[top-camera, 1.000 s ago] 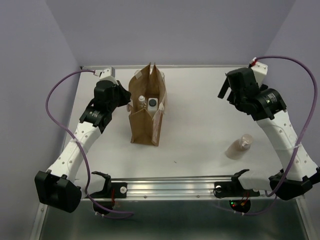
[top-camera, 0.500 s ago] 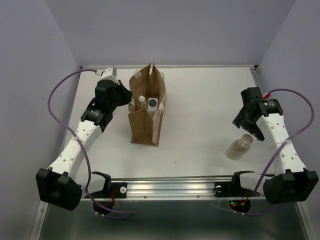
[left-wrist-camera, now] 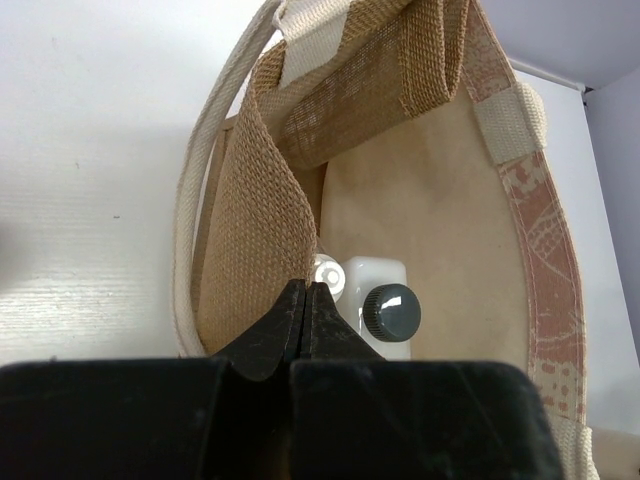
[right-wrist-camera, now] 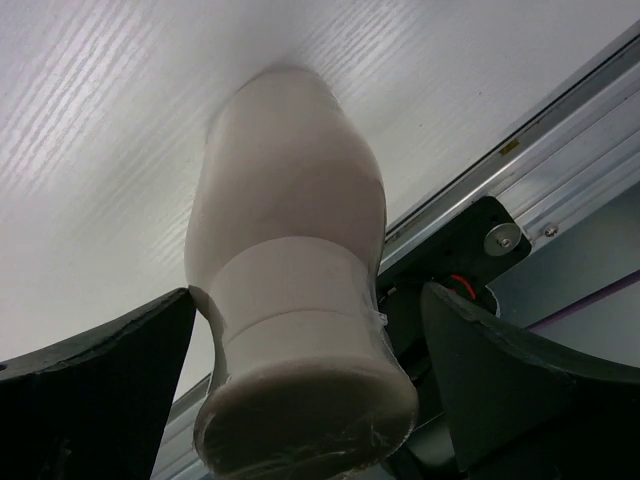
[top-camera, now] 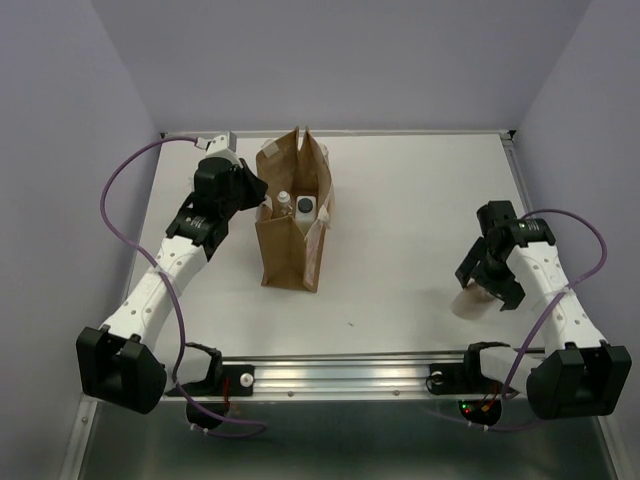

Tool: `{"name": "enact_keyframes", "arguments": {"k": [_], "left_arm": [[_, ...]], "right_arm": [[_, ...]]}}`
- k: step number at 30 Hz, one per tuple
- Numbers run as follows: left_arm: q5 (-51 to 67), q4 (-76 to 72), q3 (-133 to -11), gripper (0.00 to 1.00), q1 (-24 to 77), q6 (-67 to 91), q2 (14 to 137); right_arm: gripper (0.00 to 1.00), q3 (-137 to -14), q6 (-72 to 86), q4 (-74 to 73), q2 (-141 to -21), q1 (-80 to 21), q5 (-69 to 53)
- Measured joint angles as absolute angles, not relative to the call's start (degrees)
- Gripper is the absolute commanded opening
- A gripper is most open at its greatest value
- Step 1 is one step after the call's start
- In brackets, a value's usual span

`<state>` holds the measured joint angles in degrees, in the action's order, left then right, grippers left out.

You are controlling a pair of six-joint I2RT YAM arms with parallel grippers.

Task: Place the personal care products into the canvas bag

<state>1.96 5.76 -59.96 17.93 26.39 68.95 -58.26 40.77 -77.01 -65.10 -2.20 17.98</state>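
The canvas bag (top-camera: 292, 230) stands upright at the table's left middle, mouth open. My left gripper (top-camera: 256, 196) is shut on its left wall, seen close in the left wrist view (left-wrist-camera: 306, 295). Inside the bag (left-wrist-camera: 440, 200) stand the white squarish bottle with black cap (top-camera: 304, 206) (left-wrist-camera: 390, 312) and a white-topped bottle (top-camera: 283, 200) (left-wrist-camera: 327, 270), mostly hidden. The beige-peach bottle (top-camera: 468, 302) stands upright at the front right. My right gripper (top-camera: 488, 285) is open, its fingers on either side of the bottle's cap end (right-wrist-camera: 285, 250). No other bottle shows.
An aluminium rail (top-camera: 350, 372) runs along the table's near edge, just beyond the standing bottle in the right wrist view (right-wrist-camera: 540, 130). Purple cables loop beside both arms. Walls close in on the left, back and right.
My right arm has swung from the back right down towards the front, and its open gripper now straddles the beige-peach bottle. My left gripper has stayed on the bag's wall.
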Motion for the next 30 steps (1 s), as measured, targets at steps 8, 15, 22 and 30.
{"name": "enact_keyframes", "arguments": {"k": [8,15,22,30], "left_arm": [[2.2,5.7,-60.0,0.00,17.9,26.4,68.9],[2.2,5.7,-60.0,0.00,17.9,26.4,68.9],[2.3,5.7,-60.0,0.00,17.9,26.3,69.0],[2.2,5.5,-60.0,0.00,17.9,26.0,69.3]], "right_arm": [[1.00,-58.4,43.2,-77.0,-65.5,-1.8,21.1],[1.00,-58.8,45.1,-76.2,-66.3,-1.8,22.9],[1.00,-58.7,47.5,-73.8,-66.5,-1.8,24.5],[0.84,-57.8,48.8,-71.9,-66.4,-1.6,23.7]]}}
